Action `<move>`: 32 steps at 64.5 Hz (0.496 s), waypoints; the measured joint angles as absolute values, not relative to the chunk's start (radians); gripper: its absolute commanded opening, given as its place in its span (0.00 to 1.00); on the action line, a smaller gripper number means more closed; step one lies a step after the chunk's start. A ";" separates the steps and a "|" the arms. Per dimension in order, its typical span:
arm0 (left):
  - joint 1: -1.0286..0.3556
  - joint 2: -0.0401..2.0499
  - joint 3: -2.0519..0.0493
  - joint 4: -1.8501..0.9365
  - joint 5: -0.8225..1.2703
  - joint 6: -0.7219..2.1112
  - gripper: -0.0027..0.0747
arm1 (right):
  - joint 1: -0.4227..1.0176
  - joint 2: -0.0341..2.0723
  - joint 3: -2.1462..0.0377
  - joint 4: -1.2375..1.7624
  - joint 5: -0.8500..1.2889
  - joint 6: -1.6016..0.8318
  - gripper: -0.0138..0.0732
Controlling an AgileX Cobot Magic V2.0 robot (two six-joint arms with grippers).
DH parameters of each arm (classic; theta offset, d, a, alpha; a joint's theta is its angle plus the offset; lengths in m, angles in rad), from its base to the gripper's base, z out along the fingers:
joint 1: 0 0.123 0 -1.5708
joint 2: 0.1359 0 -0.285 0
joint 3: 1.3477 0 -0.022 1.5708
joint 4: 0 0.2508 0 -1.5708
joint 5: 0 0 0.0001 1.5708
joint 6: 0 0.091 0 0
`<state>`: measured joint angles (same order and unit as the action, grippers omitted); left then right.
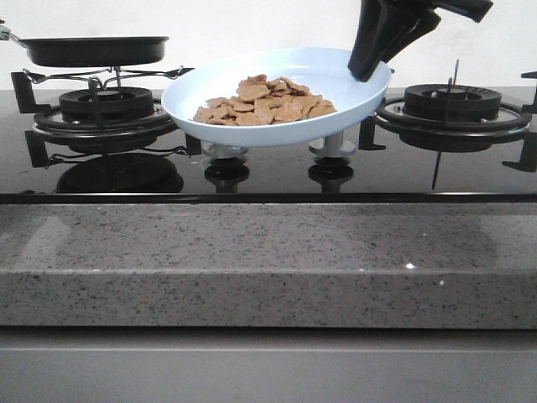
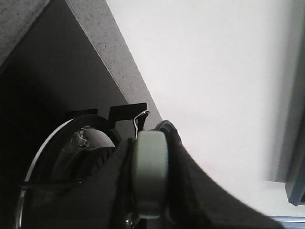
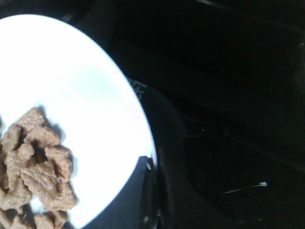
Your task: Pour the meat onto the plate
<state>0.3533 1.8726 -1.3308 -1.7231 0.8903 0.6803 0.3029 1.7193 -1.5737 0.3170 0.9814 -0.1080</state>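
Observation:
The pale-blue plate (image 1: 336, 75) is held tilted above the hob, between the two burners. A heap of light-brown meat (image 1: 264, 101) lies on it, left of centre. My right gripper (image 1: 367, 71) comes down from above and is shut on the plate's right rim. The right wrist view shows the plate (image 3: 86, 81), the meat (image 3: 38, 162) and my right gripper (image 3: 151, 167) pinching the rim. The black frying pan (image 1: 92, 50) hangs over the left burner. My left gripper (image 2: 150, 143) is shut on its pale handle (image 2: 150, 176); this gripper is outside the front view.
A left burner (image 1: 105, 105) with its black grate sits under the pan, and a right burner (image 1: 453, 105) lies beside the plate. Two knobs (image 1: 226, 155) stand below the plate. A speckled grey counter edge (image 1: 268, 260) runs along the front.

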 measured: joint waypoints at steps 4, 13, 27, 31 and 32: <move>0.353 1.873 -1.331 -1.707 0.886 0.680 0.19 | 0.303 1.719 -1.574 0.317 0.981 -0.108 0.09; 0.353 1.873 -1.331 -1.669 0.885 0.680 0.42 | 0.303 1.719 -1.574 0.317 0.981 -0.108 0.09; 0.346 1.873 -1.331 -1.668 0.896 0.693 0.48 | 0.303 1.719 -1.574 0.317 0.981 -0.108 0.09; 0.346 1.873 -1.331 -1.666 0.907 0.695 0.56 | 0.303 1.719 -1.574 0.317 0.981 -0.108 0.09; 0.346 1.873 -1.331 -1.664 0.910 0.695 0.59 | 0.303 1.719 -1.574 0.317 0.981 -0.108 0.09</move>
<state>0.3460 1.8726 -1.3308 -1.6643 0.9102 0.6947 0.3029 1.7193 -1.5737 0.3170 0.9814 -0.1080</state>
